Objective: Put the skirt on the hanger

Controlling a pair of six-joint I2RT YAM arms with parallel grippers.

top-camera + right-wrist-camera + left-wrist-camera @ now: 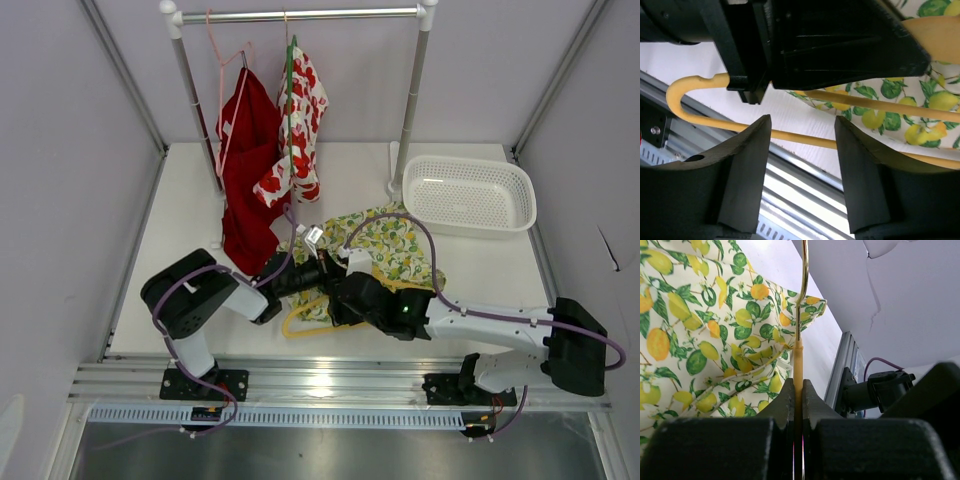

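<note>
Left gripper (798, 392) pinches the hanger (798, 357) below its hook; right gripper (802, 150), jaws spread near the hanger's bar, likely must next draw the skirt (700, 340) onto it.

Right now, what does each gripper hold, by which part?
Left gripper pinches the thin yellow-tan hanger by its neck below its hook. Right gripper is open, holding nothing.

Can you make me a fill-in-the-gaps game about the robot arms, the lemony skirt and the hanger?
The left gripper is shut on the thin yellow-tan hanger, while the right gripper is ____.
The soft white cloth skirt is printed with little yellow ____.
The plastic mesh basket is coloured ____.
Missing words: open; lemons; white.
</note>
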